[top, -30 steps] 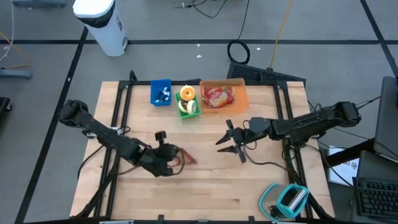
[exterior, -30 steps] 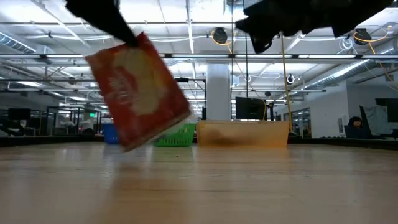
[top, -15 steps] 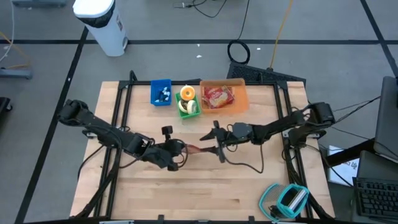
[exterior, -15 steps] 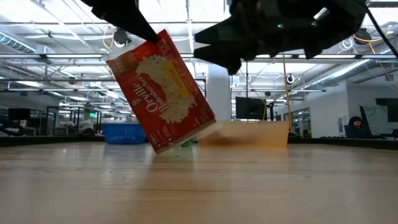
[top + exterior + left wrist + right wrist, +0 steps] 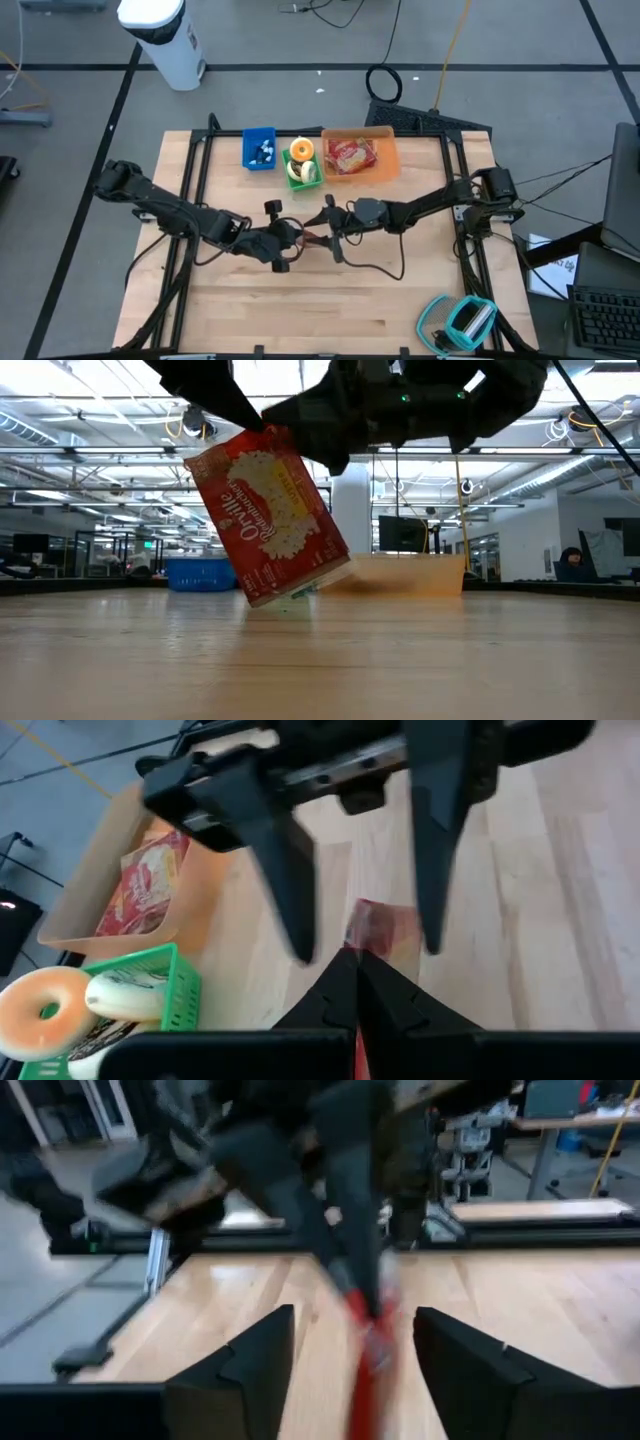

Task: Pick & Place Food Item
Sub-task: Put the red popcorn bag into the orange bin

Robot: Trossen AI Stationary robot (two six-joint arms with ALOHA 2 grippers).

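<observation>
Left tool [image 5: 291,237], pinched on the popcorn box [image 5: 268,515], is being used to hold it tilted above the desk [image 5: 400,300], edge presented so it can be taken between the spread fingers of the right tool [image 5: 326,226], apparently for a handover.

We see even overhead light on the pale tabletop [image 5: 330,310] with soft shadows, bright ceiling strips [image 5: 90,420] glaring in the low view, the right wrist view heavily smeared by motion blur, and the near dark fingers [image 5: 285,870] soft in the left wrist view.
</observation>
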